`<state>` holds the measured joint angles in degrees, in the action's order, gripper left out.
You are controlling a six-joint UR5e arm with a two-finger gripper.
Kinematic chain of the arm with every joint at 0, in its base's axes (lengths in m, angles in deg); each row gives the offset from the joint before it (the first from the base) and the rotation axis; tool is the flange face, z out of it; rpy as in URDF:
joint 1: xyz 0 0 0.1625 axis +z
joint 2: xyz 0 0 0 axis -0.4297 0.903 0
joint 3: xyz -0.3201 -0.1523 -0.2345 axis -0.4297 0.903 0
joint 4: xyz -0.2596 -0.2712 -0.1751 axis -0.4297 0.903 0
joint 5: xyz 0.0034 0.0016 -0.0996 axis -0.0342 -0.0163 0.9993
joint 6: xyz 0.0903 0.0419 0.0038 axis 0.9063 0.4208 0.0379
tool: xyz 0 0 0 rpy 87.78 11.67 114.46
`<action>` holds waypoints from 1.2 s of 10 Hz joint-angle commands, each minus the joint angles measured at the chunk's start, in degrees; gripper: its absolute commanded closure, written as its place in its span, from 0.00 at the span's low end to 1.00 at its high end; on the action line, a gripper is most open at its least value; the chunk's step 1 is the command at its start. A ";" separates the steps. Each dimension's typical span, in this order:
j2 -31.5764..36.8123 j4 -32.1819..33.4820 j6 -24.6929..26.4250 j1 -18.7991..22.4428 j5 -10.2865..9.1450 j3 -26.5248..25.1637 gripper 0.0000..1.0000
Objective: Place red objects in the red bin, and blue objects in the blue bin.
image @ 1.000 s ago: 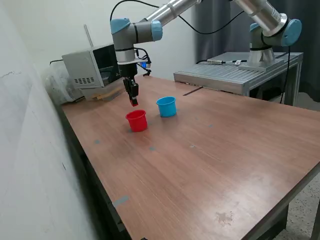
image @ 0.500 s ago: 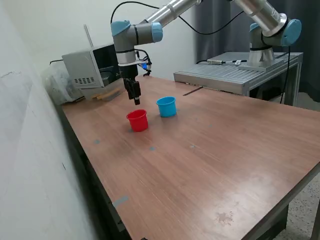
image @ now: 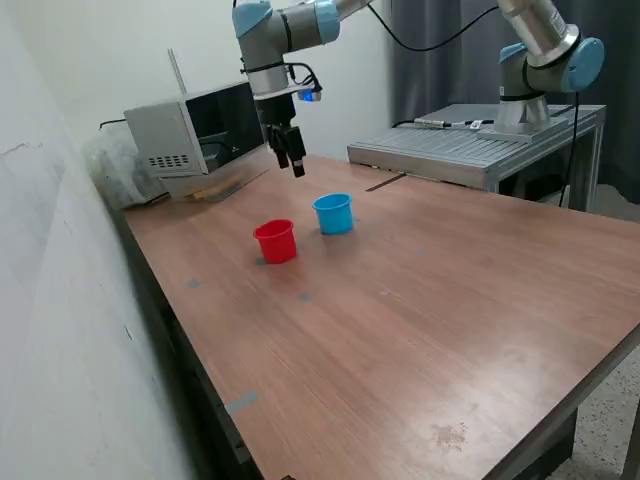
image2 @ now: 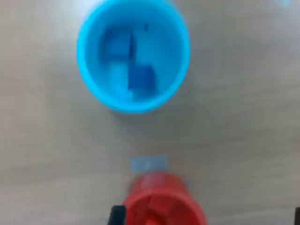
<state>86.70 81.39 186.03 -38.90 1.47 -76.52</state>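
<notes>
From the side, the red cup (image: 275, 241) and the blue cup (image: 333, 213) stand close together on the brown counter (image: 420, 300), not touching. You cannot see into them from there. The gripper (image: 297, 163) hangs in the air above and behind the cups, holding nothing. Its jaws are spread.

The wrist view looks straight down. It shows two blue cubes (image2: 139, 76) inside the blue cup (image2: 133, 54). The red cup (image2: 161, 201) is at the picture's edge with something red (image2: 157, 206) inside, too blurry to count.
</notes>
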 commanded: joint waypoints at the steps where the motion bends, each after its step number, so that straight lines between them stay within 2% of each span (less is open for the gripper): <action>1: 12.03 -5.67 0.57 0.44 0.04 -11.87 0.00; 2: 17.39 -8.24 0.48 0.53 0.04 -17.67 0.00; 6: 33.76 -12.20 1.27 0.36 0.21 -32.55 0.00; 9: 38.86 -17.38 1.27 0.36 0.30 -38.19 0.00; 12: 46.77 -26.42 1.27 0.97 0.39 -40.58 0.00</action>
<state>129.56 59.35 187.31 -38.07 1.84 -115.87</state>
